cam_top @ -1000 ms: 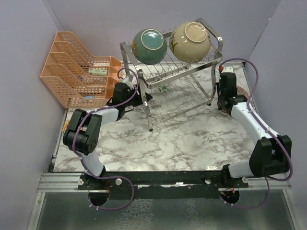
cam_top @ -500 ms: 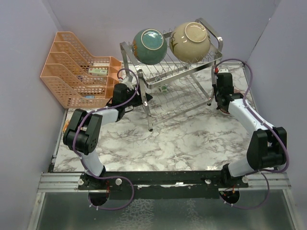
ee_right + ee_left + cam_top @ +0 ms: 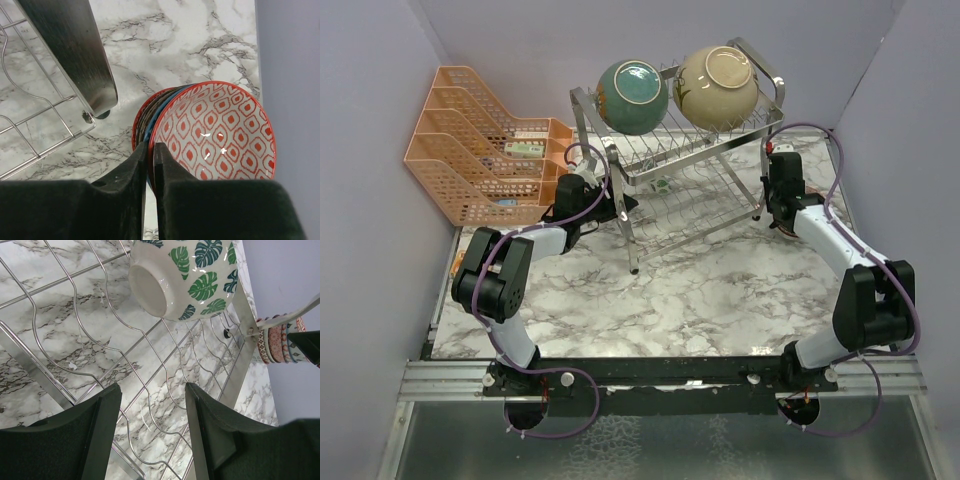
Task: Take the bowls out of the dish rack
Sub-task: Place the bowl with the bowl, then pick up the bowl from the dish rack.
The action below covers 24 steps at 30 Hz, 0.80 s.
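Observation:
The dish rack (image 3: 680, 215) is a silver two-tier wire frame; a teal bowl (image 3: 632, 95) and a cream bowl (image 3: 717, 87) lean on its top tier. My left gripper (image 3: 151, 387) is open at the lower tier, its fingers on either side of bare wires. A white bowl with green leaves (image 3: 185, 275) lies on that tier a little ahead of it. On the table by the rack's right leg, my right gripper (image 3: 151, 150) is shut on the rim of a small red-patterned bowl (image 3: 215, 132). That bowl sits nested on top of a stack of small bowls (image 3: 145, 117).
An orange mesh organizer (image 3: 480, 145) stands at the back left, close to the left arm. The rack's shiny leg (image 3: 75, 50) is just left of the right gripper, and the right wall (image 3: 295, 60) is just past the bowls. Marble tabletop (image 3: 680, 290) lies in front of the rack.
The right arm has shifted slightly left and back toward the rack's right leg. The left arm and the bowls on the rack have not moved.

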Each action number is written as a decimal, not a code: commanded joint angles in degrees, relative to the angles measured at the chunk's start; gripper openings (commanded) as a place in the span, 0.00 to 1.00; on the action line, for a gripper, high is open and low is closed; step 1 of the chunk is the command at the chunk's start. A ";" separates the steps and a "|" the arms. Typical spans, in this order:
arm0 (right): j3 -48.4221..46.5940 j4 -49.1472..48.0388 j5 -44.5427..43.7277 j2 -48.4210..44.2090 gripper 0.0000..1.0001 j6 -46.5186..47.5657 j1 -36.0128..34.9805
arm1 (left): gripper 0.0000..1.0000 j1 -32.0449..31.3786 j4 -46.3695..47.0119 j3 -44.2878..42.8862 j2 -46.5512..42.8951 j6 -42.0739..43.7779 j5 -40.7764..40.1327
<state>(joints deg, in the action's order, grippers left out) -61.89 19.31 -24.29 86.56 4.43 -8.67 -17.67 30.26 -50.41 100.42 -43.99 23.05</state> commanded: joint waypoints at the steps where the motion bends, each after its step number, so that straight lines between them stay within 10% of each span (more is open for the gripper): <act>1: -1.22 -0.77 -0.47 -0.24 0.15 -0.38 0.25 | 0.58 0.42 -5.65 1.85 2.58 1.42 0.69; 14: 0.12 -1.45 2.79 -9.38 0.33 -0.20 0.18 | 0.58 0.42 -5.70 1.79 2.72 1.48 1.03; 24: 12.09 -13.62 43.32 -21.69 0.34 -14.86 0.20 | 0.58 0.48 -5.40 1.63 2.68 1.86 1.46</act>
<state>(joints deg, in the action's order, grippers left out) -56.29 15.00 -4.21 67.22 -0.25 -8.51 -17.56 30.41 -50.41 100.53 -43.92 23.79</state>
